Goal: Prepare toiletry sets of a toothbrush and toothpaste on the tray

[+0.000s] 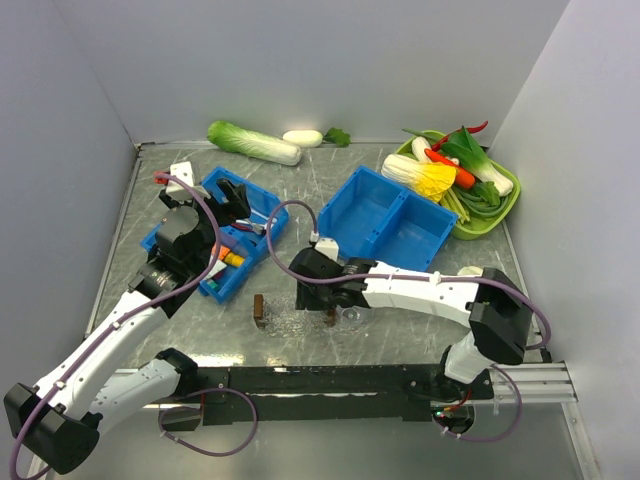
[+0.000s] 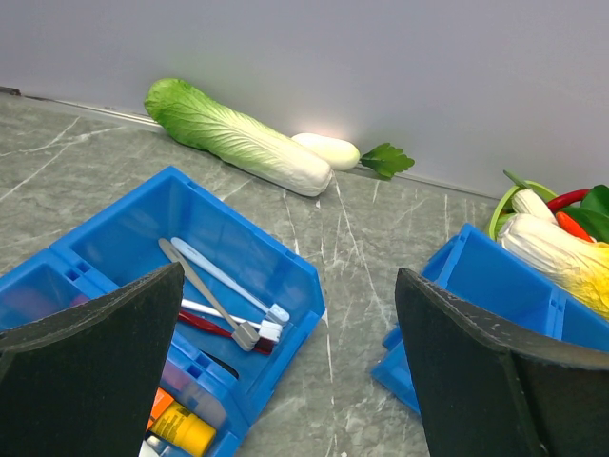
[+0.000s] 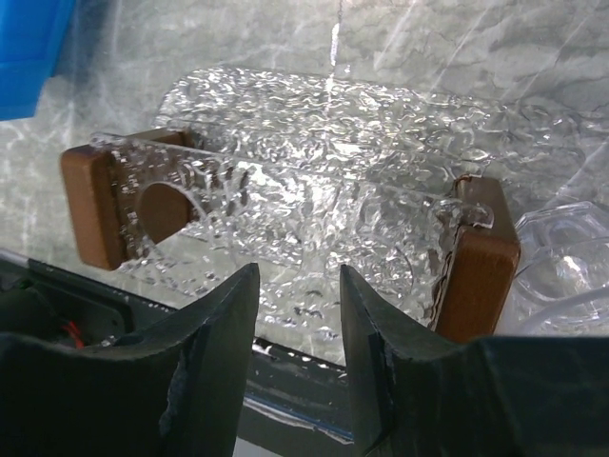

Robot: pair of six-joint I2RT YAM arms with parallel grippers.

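The clear bumpy tray (image 3: 314,152) with brown wooden end blocks lies on the table in front of the arms; it also shows faintly in the top view (image 1: 290,320). My right gripper (image 3: 297,295) is open and empty, its jaws low over the tray, which I also see from above (image 1: 318,298). Several pale toothbrushes (image 2: 224,290) lie in the left blue bin (image 2: 285,262), with orange and yellow toothpaste tubes (image 2: 181,428) in its near compartment. My left gripper (image 2: 288,276) is wide open and empty, hovering above that bin (image 1: 215,240).
A second blue bin (image 1: 385,215) stands mid-table. A green tray of vegetables (image 1: 505,205) is at the back right. A cabbage (image 1: 252,142) and a white vegetable (image 1: 302,138) lie by the back wall. A clear lid-like piece (image 3: 566,271) lies right of the tray.
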